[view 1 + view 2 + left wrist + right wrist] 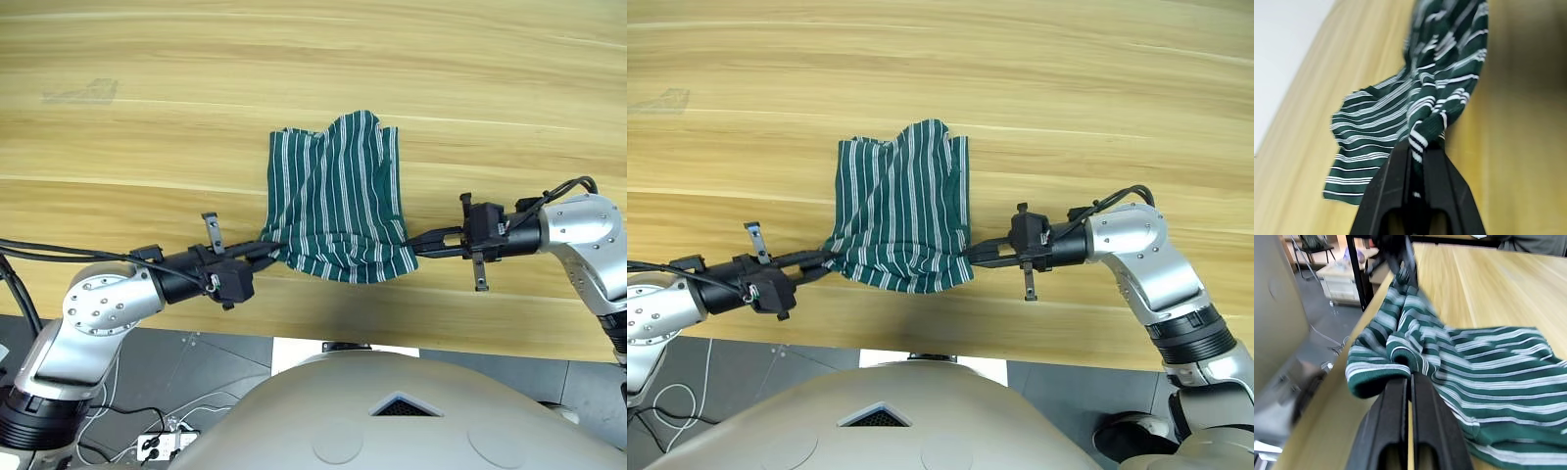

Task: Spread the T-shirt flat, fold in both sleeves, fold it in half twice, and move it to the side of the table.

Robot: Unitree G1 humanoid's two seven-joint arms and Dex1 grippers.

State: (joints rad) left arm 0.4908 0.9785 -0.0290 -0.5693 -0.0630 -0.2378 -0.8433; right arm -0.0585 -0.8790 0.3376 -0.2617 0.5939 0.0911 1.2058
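T-shirts: one, just the one, a dark green knit T-shirt (338, 191) with thin white stripes, bunched by the bench's near edge.
Grippers: two, a matched pair. There's the black two-fingered left gripper (277, 245) and the black two-fingered right gripper (411, 243), each clamped on a near corner of that single garment.
Benches: one, a long bench (147, 117) of pale wood-grain planks.

A: What lies down on the floor (225, 357)?
B: It's dark grey, with a white power strip (157, 446) and thin cables (122, 413) trailing around it.
A: And farther off?
B: A low white cabinet (1344, 281) stands behind a black upright post (1357, 274).
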